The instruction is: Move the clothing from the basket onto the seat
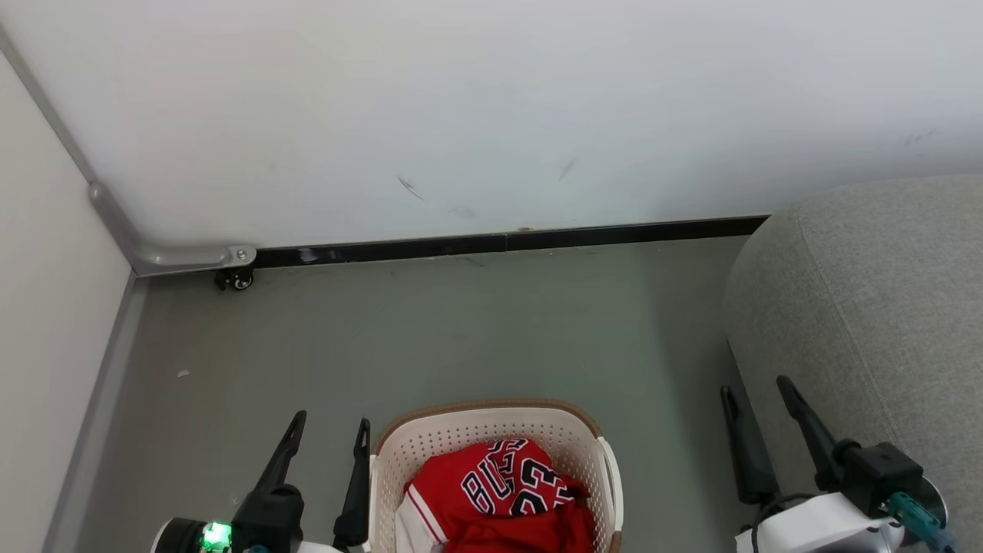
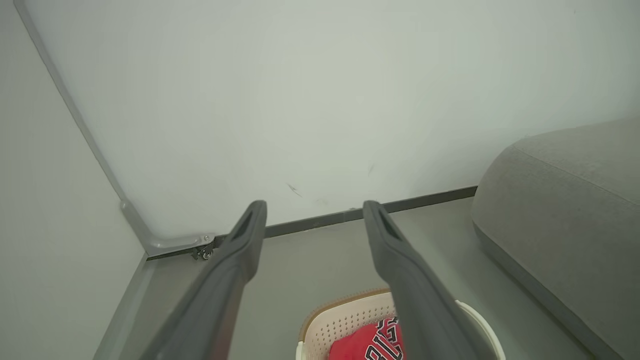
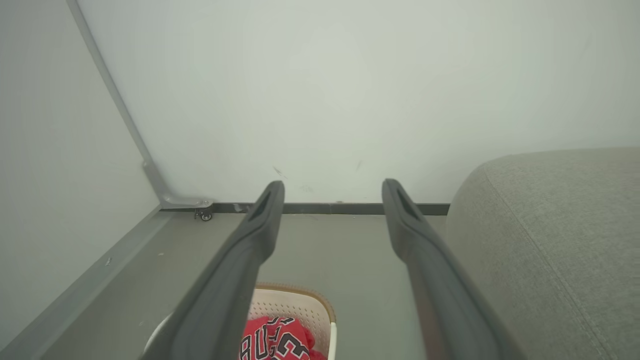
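The red jersey [image 1: 503, 495], with black-and-white lettering and the number 23, lies bunched inside the cream basket [image 1: 461, 434] on the floor at the bottom centre of the head view. My left gripper [image 1: 330, 421] stands open just left of the basket, nothing between its fingers. Open and empty too, my right gripper [image 1: 756, 388] hangs between the basket and the grey seat [image 1: 875, 307] at the right. The left wrist view shows the basket [image 2: 340, 315], the jersey [image 2: 365, 342] and the seat [image 2: 565, 220]. In the right wrist view lie the jersey [image 3: 272, 342], the basket [image 3: 300, 302] and the seat [image 3: 545, 240].
A pale wall [image 1: 491, 115] with a black skirting strip [image 1: 507, 243] closes the back. A white panel [image 1: 46, 307] with a grey frame and a small castor [image 1: 235, 279] stands at the left. Grey floor [image 1: 461, 330] stretches between the basket and the wall.
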